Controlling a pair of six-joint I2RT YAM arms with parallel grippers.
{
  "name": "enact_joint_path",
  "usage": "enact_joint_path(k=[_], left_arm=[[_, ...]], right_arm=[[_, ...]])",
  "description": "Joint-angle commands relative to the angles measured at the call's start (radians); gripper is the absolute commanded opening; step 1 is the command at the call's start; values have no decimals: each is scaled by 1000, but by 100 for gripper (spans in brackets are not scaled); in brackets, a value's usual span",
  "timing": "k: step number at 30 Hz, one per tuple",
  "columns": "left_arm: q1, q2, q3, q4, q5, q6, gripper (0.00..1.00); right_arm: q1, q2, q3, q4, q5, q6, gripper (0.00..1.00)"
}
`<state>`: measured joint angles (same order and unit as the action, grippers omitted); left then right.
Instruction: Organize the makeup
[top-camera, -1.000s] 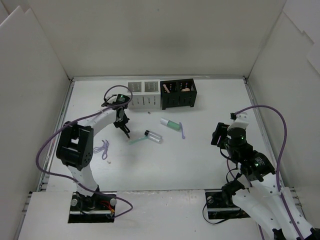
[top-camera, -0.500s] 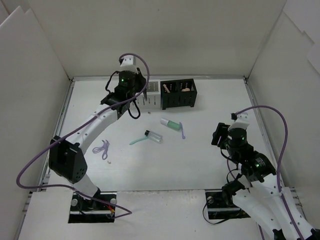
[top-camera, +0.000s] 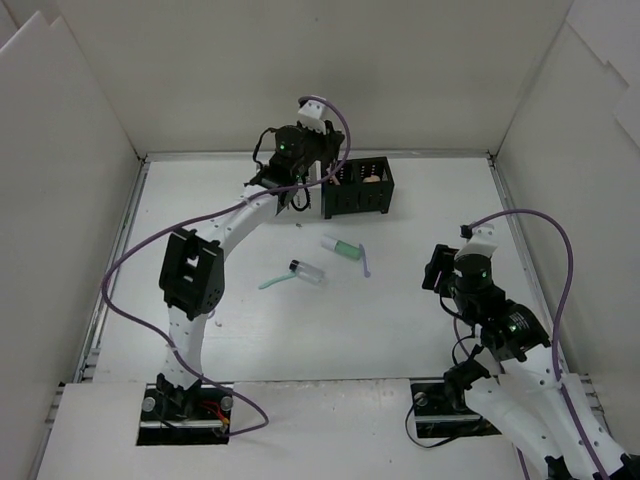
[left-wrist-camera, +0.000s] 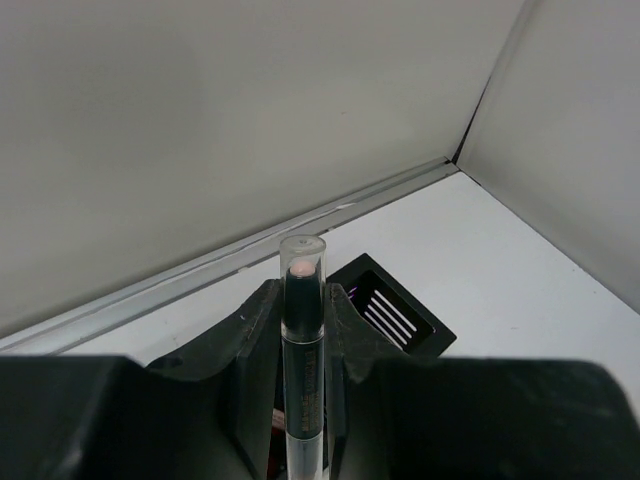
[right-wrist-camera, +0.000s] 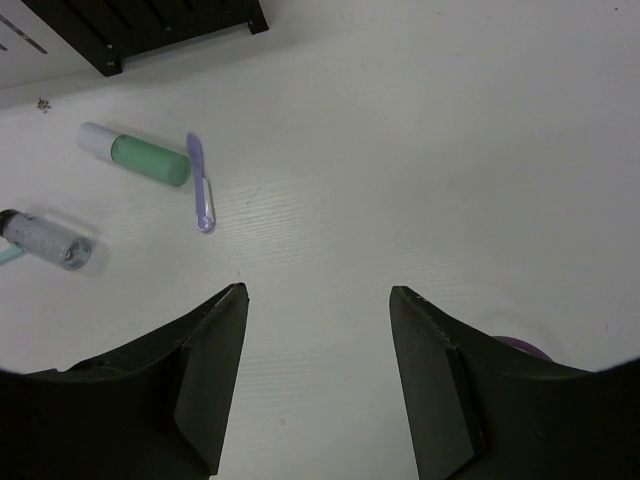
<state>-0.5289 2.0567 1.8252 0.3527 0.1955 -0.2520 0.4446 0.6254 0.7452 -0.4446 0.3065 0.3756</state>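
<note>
My left gripper (left-wrist-camera: 303, 292) is shut on a thin black stick with a clear cap (left-wrist-camera: 303, 345), held upright between the fingers. In the top view the left gripper (top-camera: 297, 198) hangs at the back of the table, just left of the black slotted box (top-camera: 384, 196). On the table lie a mint-green tube (top-camera: 342, 247), a purple stick (top-camera: 366, 262), a clear vial with a black cap (top-camera: 307, 271) and a mint stick (top-camera: 272, 283). My right gripper (right-wrist-camera: 318, 290) stands open over bare table, right of the tube (right-wrist-camera: 140, 155) and purple stick (right-wrist-camera: 200, 185).
The black box (left-wrist-camera: 430, 337) holds peach sponges (top-camera: 372, 179) and a stick (top-camera: 333, 176). The left arm covers most of the white box beside it. White walls enclose the table on three sides. The vial (right-wrist-camera: 48, 238) lies at the left edge of the right wrist view.
The left arm has swung from the middle-left of the table up and back to the boxes, carrying the black stick. The right arm has not moved.
</note>
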Motion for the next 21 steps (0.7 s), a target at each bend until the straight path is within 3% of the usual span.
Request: enact_joint_path(k=[1, 10, 21], left_arm=[[-14, 6, 62, 170, 65, 45, 2], [-14, 120, 83, 232, 42, 79, 7], [-14, 126, 57, 293, 1, 111, 9]], right_arm=[[-4, 33, 0, 64, 25, -6, 56], [-7, 42, 3, 63, 20, -9, 56], [-7, 43, 0, 61, 16, -6, 56]])
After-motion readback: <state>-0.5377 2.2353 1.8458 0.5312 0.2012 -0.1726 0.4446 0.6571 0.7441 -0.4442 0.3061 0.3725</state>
